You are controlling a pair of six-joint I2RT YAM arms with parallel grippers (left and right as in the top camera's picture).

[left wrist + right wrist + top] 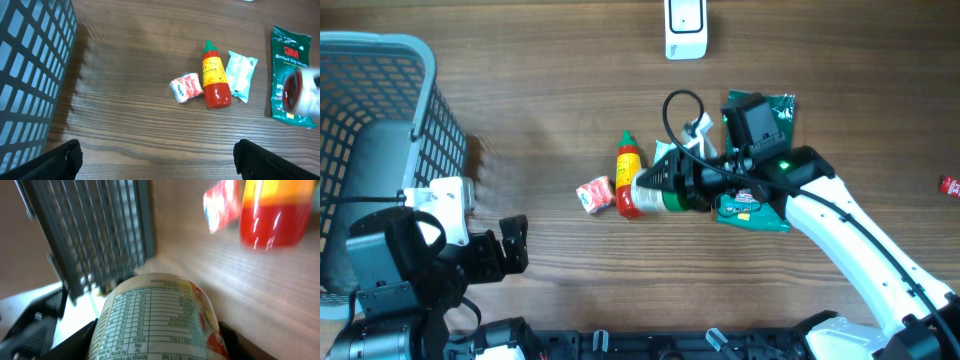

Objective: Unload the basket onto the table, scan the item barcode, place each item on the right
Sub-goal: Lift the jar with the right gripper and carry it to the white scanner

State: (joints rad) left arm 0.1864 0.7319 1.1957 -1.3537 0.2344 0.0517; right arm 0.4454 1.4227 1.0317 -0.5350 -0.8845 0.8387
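right hand clamped on a labelled canister, held off the worktop next to the sriracha bottle. pickup looks done, scan not yet: white scanner well apart. left hand fingers apart, empty.

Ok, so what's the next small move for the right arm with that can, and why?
Probably carry the can toward the white device at the table's far edge, likely the scanner. The right tool grips the can beside the bottle, well short of that device, with the printed label facing the wrist camera.
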